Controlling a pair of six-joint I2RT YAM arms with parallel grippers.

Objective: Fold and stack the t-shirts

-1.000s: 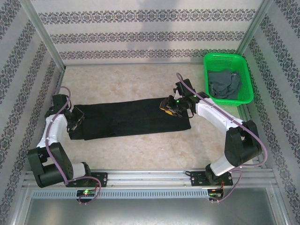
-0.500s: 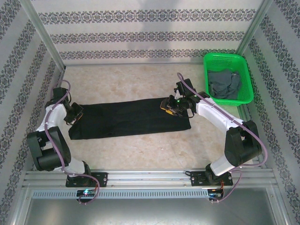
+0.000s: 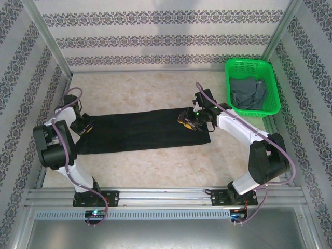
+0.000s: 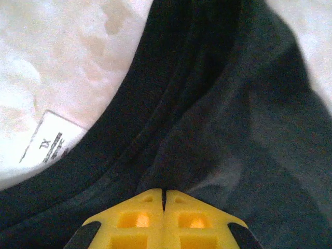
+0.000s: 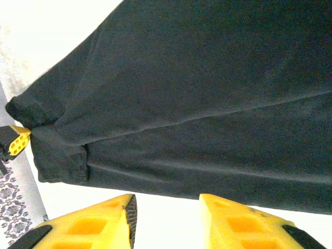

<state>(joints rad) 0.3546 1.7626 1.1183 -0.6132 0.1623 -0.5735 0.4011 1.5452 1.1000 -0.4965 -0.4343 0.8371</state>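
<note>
**Top external view.** The black t-shirt (image 3: 145,130), already narrowed to a long strip, lies across the middle of the table (image 3: 155,171). The left gripper (image 3: 83,124) sits at its left end and the right gripper (image 3: 189,120) over its right end. The dark grey t-shirt (image 3: 248,92) lies crumpled in the green basket (image 3: 249,61) at the far right, close beside the right arm.

**Left wrist view.** The yellow fingers (image 4: 135,220) meet with no gap. Creases in the cloth run out from their tips, so the claw is judged to be clamped on the black shirt just below the neckband (image 4: 135,104). The white size tag (image 4: 49,142) lies flat beside it (printed side up).

**Right wrist view.** The right gripper (image 5: 166,212) stands part open, holding nothing. Bare table shows between its fingers, and the shirt's edge lies just beyond their tips. At the far corner of the cloth a yellow fingertip (image 5: 19,141) of the left arm is visible.

**Step in hand (a judgement).** The strip is being readied for a crosswise fold. To do this well, the right claw should advance until all layers of the edge lie between its fingers and then close fully. Both ends should rise together with the strip kept lightly taut, and the edges should be laid square so that the second shirt can stack flat.
</note>
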